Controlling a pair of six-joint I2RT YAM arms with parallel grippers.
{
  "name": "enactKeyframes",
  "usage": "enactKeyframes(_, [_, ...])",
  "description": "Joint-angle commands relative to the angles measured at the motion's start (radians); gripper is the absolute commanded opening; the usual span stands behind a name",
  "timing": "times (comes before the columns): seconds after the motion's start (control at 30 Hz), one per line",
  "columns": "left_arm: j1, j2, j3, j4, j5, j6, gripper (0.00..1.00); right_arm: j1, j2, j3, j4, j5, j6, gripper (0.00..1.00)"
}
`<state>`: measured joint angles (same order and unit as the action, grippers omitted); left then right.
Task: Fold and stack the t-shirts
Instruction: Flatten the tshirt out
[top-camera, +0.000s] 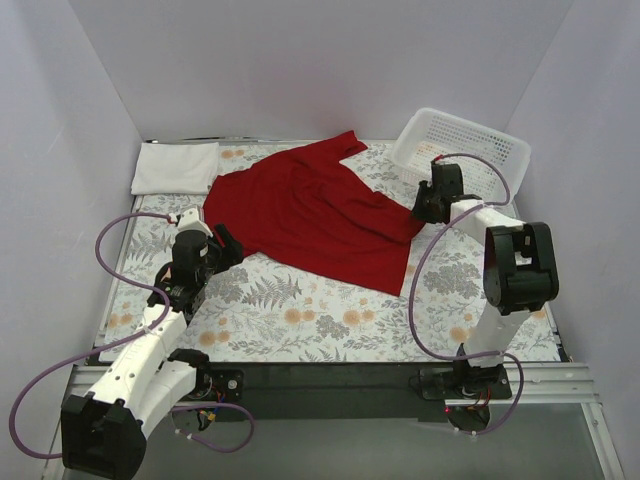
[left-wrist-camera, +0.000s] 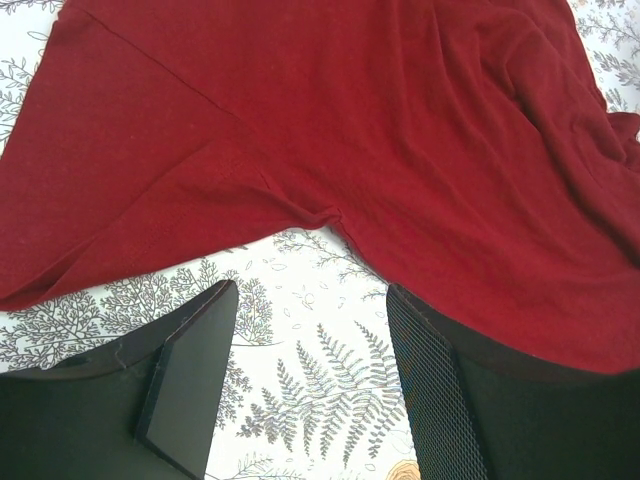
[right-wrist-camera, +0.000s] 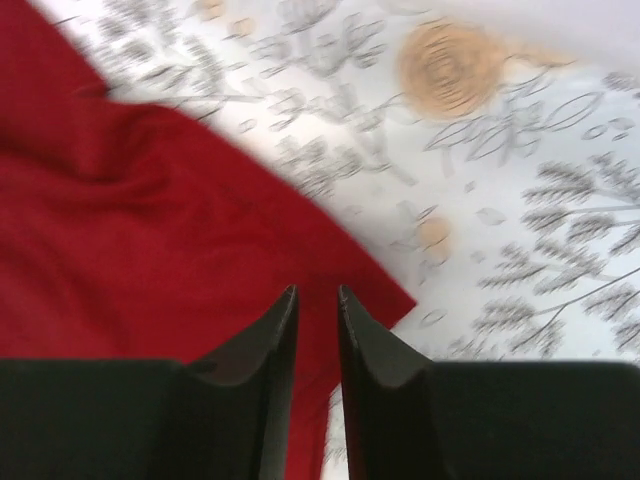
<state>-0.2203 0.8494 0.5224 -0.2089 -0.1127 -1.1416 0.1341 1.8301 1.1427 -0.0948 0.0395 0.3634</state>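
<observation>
The folded white t-shirt (top-camera: 175, 167) lies in the bench's far-left corner. The left gripper (left-wrist-camera: 310, 298), partly open and empty, hovers at the near hem of the red t-shirt (top-camera: 310, 210), which lies rumpled across the middle. The cloth is probably light and limp, best taken at its corners. The right gripper (right-wrist-camera: 317, 292) is nearly pressed together at the right hem corner, and I cannot tell whether it is pinching.

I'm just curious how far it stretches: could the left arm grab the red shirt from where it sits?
Probably yes. The left claw is open just short of the red shirt's edge, with only bare tablecloth between.
</observation>
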Motion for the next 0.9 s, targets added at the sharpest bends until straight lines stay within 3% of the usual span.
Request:
enactKeyframes(0.0, [-0.005,-0.001,-0.004,0.009,-0.022,0.013,0.60,0.070,-0.155,-0.047,0.006,-0.110,-0.018,0.31])
enactKeyframes(0.23, [-0.005,0.004,-0.001,0.006,-0.025,0.008,0.60,0.292,-0.190,-0.164,0.007,-0.249,-0.012,0.38])
enactKeyframes(0.4, [-0.005,-0.001,-0.001,-0.004,-0.041,0.006,0.60,0.328,-0.154,-0.248,0.010,-0.280,0.017,0.38])
enactKeyframes(0.6, [-0.005,-0.006,-0.002,-0.007,-0.044,0.003,0.60,0.291,-0.195,-0.366,0.001,-0.172,0.016,0.38])
enactKeyframes(0.87, [-0.005,0.003,-0.002,-0.012,-0.053,-0.007,0.60,0.066,-0.331,-0.518,-0.085,-0.112,0.016,0.39])
